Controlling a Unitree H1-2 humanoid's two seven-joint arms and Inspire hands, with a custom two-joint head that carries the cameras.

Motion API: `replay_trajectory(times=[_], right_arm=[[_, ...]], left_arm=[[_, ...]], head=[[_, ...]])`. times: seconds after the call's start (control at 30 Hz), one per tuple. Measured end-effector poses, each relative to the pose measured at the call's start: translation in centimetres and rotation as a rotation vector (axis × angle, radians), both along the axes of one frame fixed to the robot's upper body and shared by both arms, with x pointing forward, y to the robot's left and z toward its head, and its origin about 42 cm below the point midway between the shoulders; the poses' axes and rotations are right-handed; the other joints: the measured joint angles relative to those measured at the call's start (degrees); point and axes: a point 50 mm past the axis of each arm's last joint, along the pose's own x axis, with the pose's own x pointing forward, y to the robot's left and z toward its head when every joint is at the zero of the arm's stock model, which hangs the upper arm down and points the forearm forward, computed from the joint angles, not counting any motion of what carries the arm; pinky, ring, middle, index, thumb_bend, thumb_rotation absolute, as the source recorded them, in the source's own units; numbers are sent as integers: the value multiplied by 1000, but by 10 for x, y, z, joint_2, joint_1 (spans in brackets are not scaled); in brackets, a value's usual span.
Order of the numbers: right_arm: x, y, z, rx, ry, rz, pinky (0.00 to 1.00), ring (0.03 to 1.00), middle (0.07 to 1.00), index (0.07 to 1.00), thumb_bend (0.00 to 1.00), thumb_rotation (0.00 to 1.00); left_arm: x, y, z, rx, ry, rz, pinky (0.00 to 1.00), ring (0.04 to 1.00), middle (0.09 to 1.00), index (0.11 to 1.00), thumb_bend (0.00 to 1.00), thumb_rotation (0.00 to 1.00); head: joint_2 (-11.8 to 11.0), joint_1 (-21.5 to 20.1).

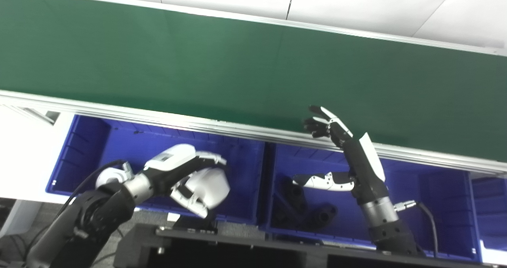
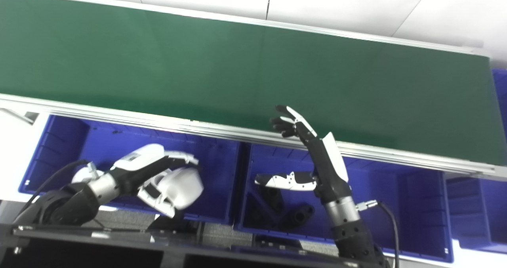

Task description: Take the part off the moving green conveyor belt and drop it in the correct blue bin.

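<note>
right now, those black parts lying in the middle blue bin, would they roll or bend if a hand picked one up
Probably stiff: the black parts look like solid moulded pieces with a hole through one, nothing sagging. Likely not prone to rolling, since they lie angled against each other on the blue bin floor, though their full shape is hard to make out. Their dark, smooth-looking surface might be a bit slippery for the right hand.

Belt bare across visible width, free for reach. Right hand upright at rail, fingers spread, over middle bin; dark parts crowd that bin's left floor. Left hand fills left bin's right half.
</note>
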Motion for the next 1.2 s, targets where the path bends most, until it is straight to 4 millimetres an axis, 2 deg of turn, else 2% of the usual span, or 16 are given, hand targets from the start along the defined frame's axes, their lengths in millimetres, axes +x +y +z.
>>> replay_trajectory(times=[0.13,0.27,0.37,0.43,0.47,0.5,0.57,0.63,0.73,0.9,1.0,1.1,1.2], right_arm=[[0,-1,0,-4,1,1,706,753,783,882,831,382],[0,-1,-1,-20,-1,2,703,761,783,888,834,396],[-3,-2,-2,-28,5,-1,708,760,790,889,839,389],[-6,-4,-3,-37,14,-6,707,765,792,889,852,418],[-9,-5,-4,-46,20,-10,706,765,792,889,853,420],[-12,-6,-5,-58,26,-14,703,768,798,888,863,433],[-18,-9,-8,-77,41,-21,698,772,810,888,877,448],[-24,-12,-9,-93,57,-23,693,779,823,887,888,451],[-35,-17,-4,-109,77,-34,705,796,843,882,912,415],[-39,-22,-1,-115,104,-44,723,793,838,889,914,407],[-41,-25,-2,-125,118,-45,713,798,831,893,917,397],[-43,-27,-4,-137,141,-46,686,798,835,903,924,399],[-44,-27,-5,-148,153,-50,699,809,844,916,924,389]], left_arm=[[1,-5,-1,-11,-12,22,1000,1000,1000,995,829,935],[2,-4,-4,-57,-9,62,1000,1000,1000,997,827,843],[4,0,-5,-161,-8,109,983,1000,1000,987,850,802],[7,1,-6,-254,4,154,945,1000,1000,981,856,768],[7,-1,-6,-293,11,164,943,1000,1000,980,856,766],[7,-3,-5,-332,15,165,911,989,1000,976,854,734],[7,-9,0,-418,15,165,889,974,998,967,843,677],[8,-15,4,-505,15,171,910,970,992,965,838,625],[7,-29,13,-612,42,155,967,998,1000,988,881,581],[6,-44,16,-677,82,142,962,994,1000,989,890,539],[8,-43,9,-679,77,164,920,966,984,972,858,477],[15,-38,-5,-680,62,189,902,951,974,962,859,465],[23,-36,-5,-692,17,176,886,932,956,945,870,449]], head=[[-7,-3],[-16,-17],[-32,-41],[-40,-55],[-40,-55],[-48,-75],[-52,-90],[-54,-97],[-55,-115],[-56,-112],[-60,-95],[-66,-93],[-70,-97]])
